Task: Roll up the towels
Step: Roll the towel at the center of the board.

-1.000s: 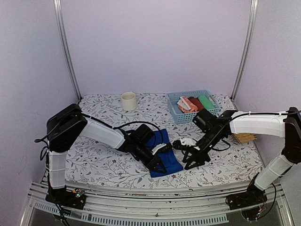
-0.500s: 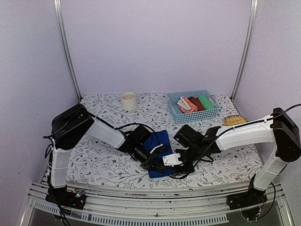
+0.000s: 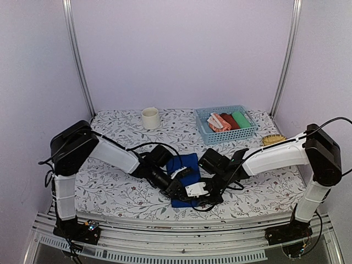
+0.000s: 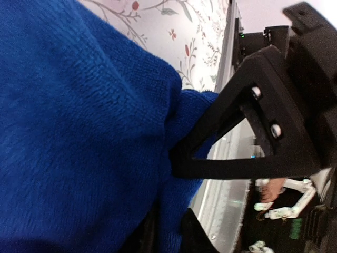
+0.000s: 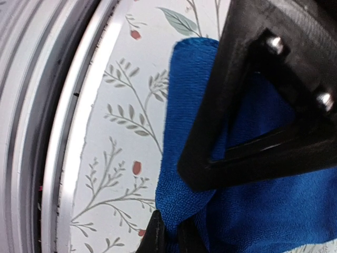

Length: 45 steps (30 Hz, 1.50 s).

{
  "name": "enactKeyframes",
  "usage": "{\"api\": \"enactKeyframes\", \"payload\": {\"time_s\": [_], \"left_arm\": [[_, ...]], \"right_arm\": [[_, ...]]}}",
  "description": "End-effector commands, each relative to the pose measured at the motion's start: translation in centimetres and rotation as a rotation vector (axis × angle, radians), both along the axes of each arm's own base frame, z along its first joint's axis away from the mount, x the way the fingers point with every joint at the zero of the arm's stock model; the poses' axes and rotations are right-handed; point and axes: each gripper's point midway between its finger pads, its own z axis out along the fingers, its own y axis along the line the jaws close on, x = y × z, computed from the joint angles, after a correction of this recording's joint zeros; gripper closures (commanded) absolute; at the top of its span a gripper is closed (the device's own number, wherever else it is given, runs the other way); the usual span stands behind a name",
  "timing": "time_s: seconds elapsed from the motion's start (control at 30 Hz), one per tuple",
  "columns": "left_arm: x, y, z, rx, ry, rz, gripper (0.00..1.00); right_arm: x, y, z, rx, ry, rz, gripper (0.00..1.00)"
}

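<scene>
The blue towel [image 3: 185, 164] lies near the table's front edge, its near end bunched up. My left gripper [image 3: 176, 190] is at that near end, and a fold of the towel [image 4: 79, 132] fills the narrow gap between its fingers [image 4: 192, 234]. My right gripper [image 3: 201, 195] comes in from the right and is shut on the same edge of the towel [image 5: 263, 211]; its tips [image 5: 172, 234] pinch a thin fold. The two grippers nearly touch. The orange-salmon towel [image 3: 218, 122] lies rolled in the blue basket [image 3: 204, 132].
The basket at the back right also holds a red roll [image 3: 229, 120] and a green roll [image 3: 240, 119]. A white cup [image 3: 150, 117] stands at the back. A straw brush [image 3: 273, 140] lies at the right. The table's metal front rail [image 5: 63, 132] runs just beyond the towel's edge.
My right arm swung left to the towel's near edge and shut on it. The left gripper stayed on the towel, shifted slightly left, and the towel's near end bunched up.
</scene>
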Motion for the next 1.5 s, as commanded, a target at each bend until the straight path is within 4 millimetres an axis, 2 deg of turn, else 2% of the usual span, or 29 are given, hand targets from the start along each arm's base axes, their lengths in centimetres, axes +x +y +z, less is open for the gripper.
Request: {"api": "enactKeyframes", "payload": {"time_s": [0.0,0.07,0.13,0.17,0.2,0.27,0.33,0.43,0.57,0.7,0.8,0.93,1.13,1.23,1.33,1.4,1.47], "left_arm": [[3.1,2.4,3.6,0.021,-0.396,0.136,0.73],[3.1,3.4,6.2,-0.041,-0.547,0.192,0.69],[2.5,4.3,7.7,-0.063,-0.702,0.234,0.65],[2.3,4.9,7.9,-0.033,-0.789,0.258,0.64],[2.1,5.5,7.8,0.0,-0.857,0.267,0.63],[1.1,6.3,7.8,0.044,-0.965,0.273,0.65],[-0.6,6.5,8.1,0.034,-1.07,0.254,0.65],[-3.0,6.9,7.4,0.049,-1.189,0.183,0.69],[-4.7,5.7,6.6,0.076,-1.275,0.037,0.7],[-4.3,4.0,5.1,0.164,-1.368,-0.096,0.66],[-4.0,2.8,3.8,0.209,-1.438,-0.199,0.62],[-4.3,1.7,2.5,0.213,-1.478,-0.313,0.62],[-3.3,1.2,0.3,0.303,-1.488,-0.353,0.65],[-2.9,1.3,-0.6,0.346,-1.496,-0.359,0.68],[-2.7,1.1,-0.7,0.358,-1.494,-0.352,0.78],[-2.8,1.0,-0.8,0.364,-1.48,-0.357,0.84],[-2.9,0.9,-0.9,0.373,-1.452,-0.357,0.91]], "right_arm": [[-4.1,-1.3,-0.4,-0.063,0.292,0.037,0.97],[-4.8,-1.3,0.5,-0.06,0.446,0.012,0.97],[-4.9,-1.1,1.0,-0.076,0.609,-0.023,0.97],[-5.0,-1.3,0.9,-0.089,0.697,-0.051,0.97],[-4.4,-0.7,1.4,-0.073,0.759,-0.07,0.97],[-3.5,-0.4,0.9,-0.08,0.87,-0.118,0.97],[-2.5,-0.1,0.5,-0.094,0.945,-0.163,0.97],[-1.3,0.1,-0.2,-0.133,1.013,-0.21,0.97],[-0.8,-0.1,-2.1,-0.188,1.006,-0.23,0.96],[-1.0,-0.4,-3.6,-0.232,1.028,-0.258,0.96],[-1.0,-0.6,-3.8,-0.244,1.03,-0.265,0.96],[-1.1,-0.8,-3.9,-0.252,1.029,-0.268,0.96],[-1.2,-0.8,-3.8,-0.247,1.03,-0.268,0.96],[-1.1,-0.7,-3.5,-0.24,1.023,-0.265,0.95],[-0.9,-0.7,-2.9,-0.239,1.022,-0.263,0.93],[-0.3,-0.4,-0.4,-0.187,0.991,-0.244,0.85],[0.4,-0.5,2.1,-0.126,0.955,-0.227,0.69]]}}
